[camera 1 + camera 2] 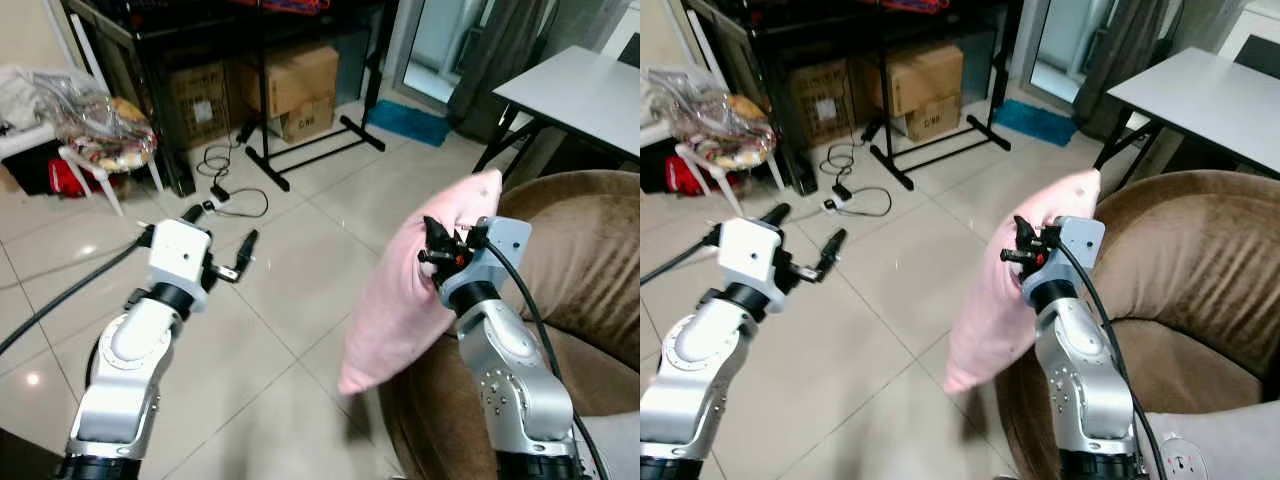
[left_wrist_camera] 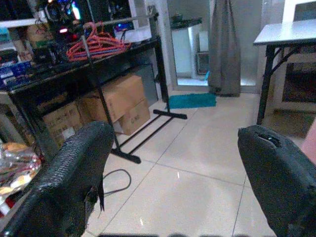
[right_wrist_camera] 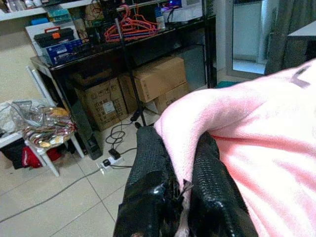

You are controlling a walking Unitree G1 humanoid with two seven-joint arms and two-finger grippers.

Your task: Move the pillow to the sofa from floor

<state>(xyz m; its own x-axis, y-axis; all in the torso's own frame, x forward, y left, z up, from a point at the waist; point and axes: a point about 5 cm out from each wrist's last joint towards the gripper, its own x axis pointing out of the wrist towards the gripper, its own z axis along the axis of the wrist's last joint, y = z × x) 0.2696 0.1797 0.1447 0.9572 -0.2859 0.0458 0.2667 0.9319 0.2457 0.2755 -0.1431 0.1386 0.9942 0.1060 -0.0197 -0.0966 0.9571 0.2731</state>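
Pillow, pink and soft, is held off the floor by the right gripper, whose two black fingers are closed tightly on a fold of its fabric. The pillow hangs tilted, its upper corner raised near the right wrist and its lower corner drooping toward the tiled floor. It is seen just beside the front edge of the brown sofa, over the rim of the seat, and is not resting on the cushion.

The left gripper is held out over the bare tiles, well apart from the pillow. Its fingers are spread wide, and nothing is held between them.

Beyond the arms, a black metal stand is set on the floor, with cardboard boxes stored under a dark shelf behind it. A black cable and a power strip are lying on the tiles near the stand. A white chair piled with bags is placed at the robot's left, and a white table with dark legs is placed behind the sofa. A teal mat is laid by the doorway.
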